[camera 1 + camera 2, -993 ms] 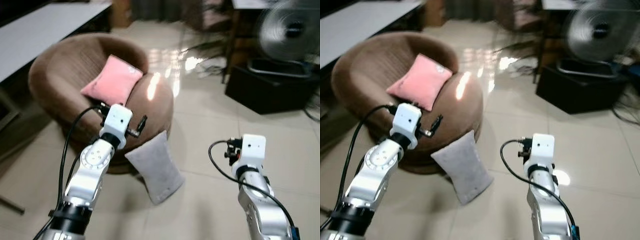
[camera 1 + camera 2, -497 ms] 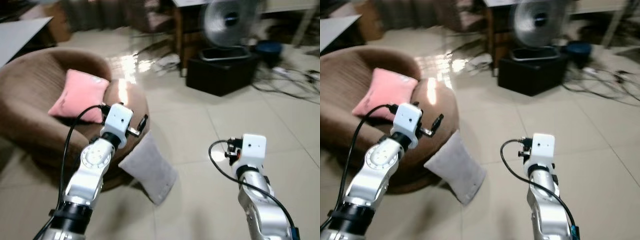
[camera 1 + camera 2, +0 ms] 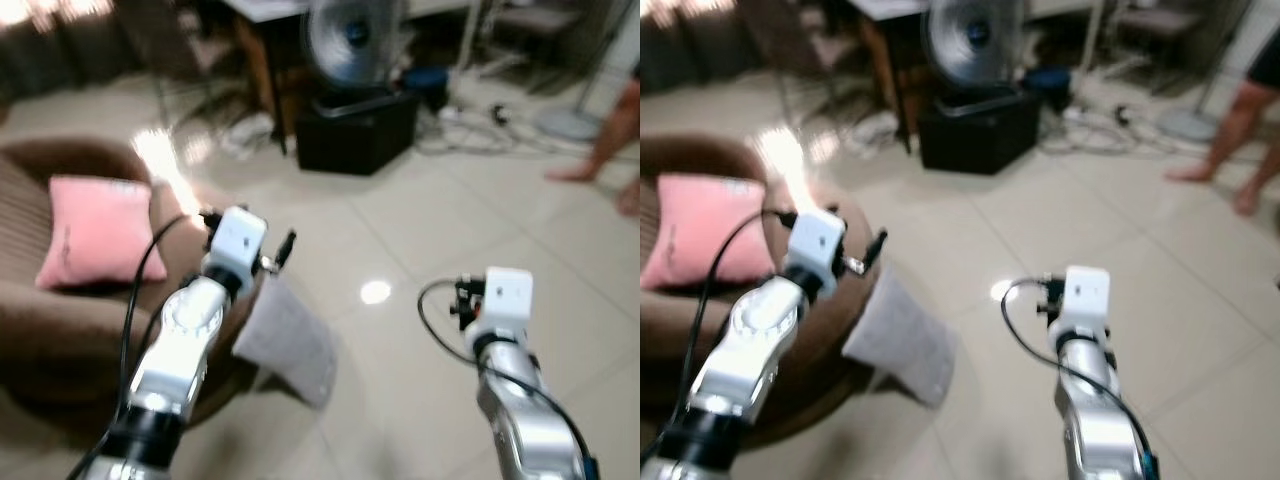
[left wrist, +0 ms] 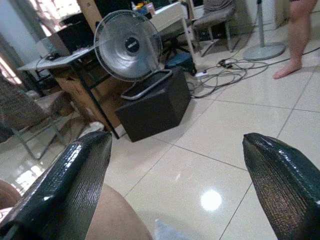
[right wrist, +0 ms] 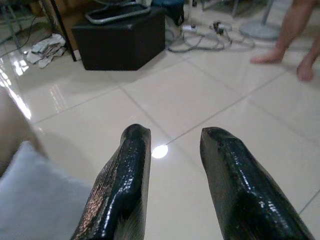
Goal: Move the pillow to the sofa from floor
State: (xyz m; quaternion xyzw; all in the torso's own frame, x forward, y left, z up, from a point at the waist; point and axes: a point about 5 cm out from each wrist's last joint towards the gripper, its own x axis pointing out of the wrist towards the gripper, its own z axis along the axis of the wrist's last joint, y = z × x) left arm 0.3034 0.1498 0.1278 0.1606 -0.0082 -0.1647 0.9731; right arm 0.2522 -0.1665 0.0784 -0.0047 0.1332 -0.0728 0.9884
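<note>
While the head views run blurred, the grey pillow (image 3: 285, 340) leans on the floor against the brown sofa (image 3: 60, 330) at 7 o'clock of centre, long axis slanting from 11 to 5, upper corner toward the sofa. A pink cushion (image 3: 95, 243) already sits there. In the left wrist view, the left gripper (image 4: 175, 185) is spread wide, empty. In the right wrist view, the right gripper (image 5: 172, 170) is parted, empty, pillow at 8 o'clock. Risk: grabbing blind in this blur could miss the pillow.
</note>
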